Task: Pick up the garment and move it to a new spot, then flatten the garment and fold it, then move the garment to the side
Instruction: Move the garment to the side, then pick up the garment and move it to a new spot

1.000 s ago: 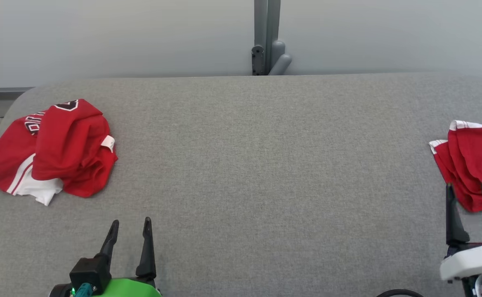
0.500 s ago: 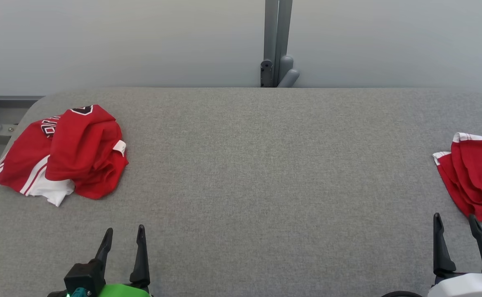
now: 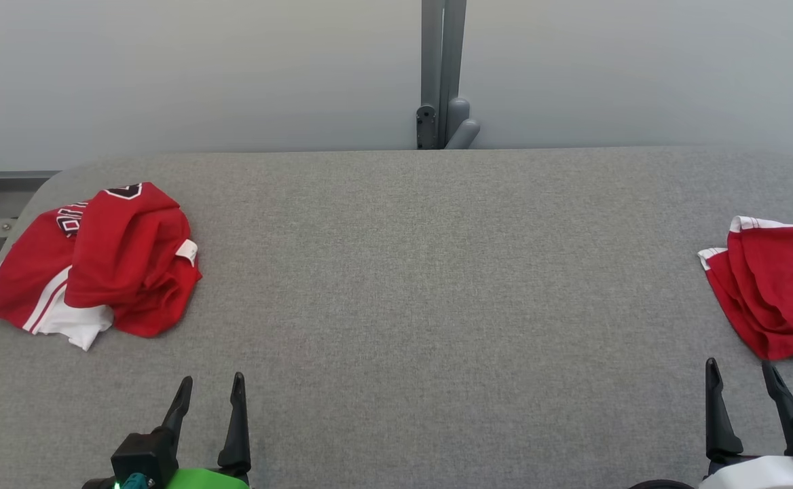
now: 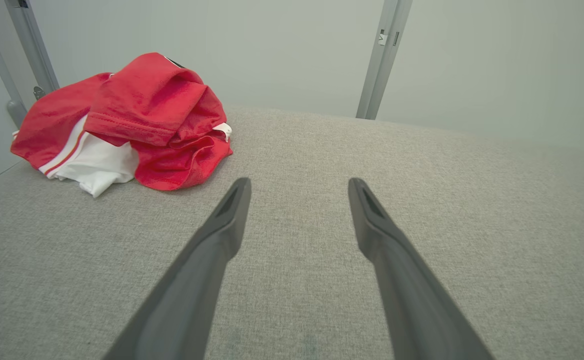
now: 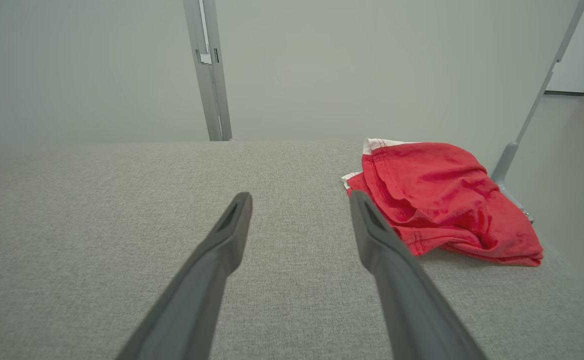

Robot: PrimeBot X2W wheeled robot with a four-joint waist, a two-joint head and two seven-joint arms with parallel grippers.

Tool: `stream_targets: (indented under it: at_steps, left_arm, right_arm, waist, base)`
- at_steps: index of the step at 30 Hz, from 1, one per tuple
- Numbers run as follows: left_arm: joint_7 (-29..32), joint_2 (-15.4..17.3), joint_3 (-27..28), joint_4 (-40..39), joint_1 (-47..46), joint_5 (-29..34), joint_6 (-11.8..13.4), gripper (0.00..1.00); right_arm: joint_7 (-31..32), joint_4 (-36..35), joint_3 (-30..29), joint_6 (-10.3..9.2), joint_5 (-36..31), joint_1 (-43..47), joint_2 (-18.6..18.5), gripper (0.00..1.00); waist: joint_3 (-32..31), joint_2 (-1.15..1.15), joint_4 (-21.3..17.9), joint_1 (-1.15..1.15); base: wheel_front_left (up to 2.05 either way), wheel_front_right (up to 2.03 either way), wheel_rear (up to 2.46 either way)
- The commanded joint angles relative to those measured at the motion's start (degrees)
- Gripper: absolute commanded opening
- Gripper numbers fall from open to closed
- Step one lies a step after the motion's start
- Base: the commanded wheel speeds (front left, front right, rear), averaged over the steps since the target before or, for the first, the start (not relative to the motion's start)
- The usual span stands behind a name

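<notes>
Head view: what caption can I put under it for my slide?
Crumpled jersey on the table at left, red garment at right, left pincer and right pincer open.

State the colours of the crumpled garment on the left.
Crumpled jersey garment: red, white panel, black lettering; clearest in head view.

Left tool low at left, fingers spread, empty, right tool likewise at right

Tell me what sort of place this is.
Likely a garment-folding test cell: grey fabric-covered table, plain wall panels, a red garment at its left end, a second red garment at its right.
</notes>
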Motion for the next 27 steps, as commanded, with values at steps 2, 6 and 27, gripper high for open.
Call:
stream_targets:
  at_steps: [2, 6, 27]
  left_arm:
    - [0.0, 0.1, 0.0, 0.2, -0.4, 0.3, -0.2, 1.0]
    - [0.0, 0.1, -0.3, 0.3, -0.4, 0.3, -0.3, 1.0]
    - [0.0, 0.1, 0.2, -0.9, 1.1, 0.1, 0.9, 1.0]
  right_arm:
    - [-0.2, 0.2, -0.1, -0.09, 0.3, 0.9, -0.1, 1.0]
    - [-0.2, 0.2, -0.1, -0.09, 0.3, 0.9, 0.0, 1.0]
    - [-0.2, 1.3, 8.3, -0.09, -1.1, -1.9, 0.0, 1.0]
  waist:
    - [-0.1, 0.0, -0.1, 0.0]
    - [0.0, 0.0, 0.2, 0.0]
    - [-1.0, 0.0, 19.8, 0.0]
  base:
    - [0.0, 0.0, 0.0]
    - [0.0, 0.0, 0.0]
    - [0.0, 0.0, 0.0]
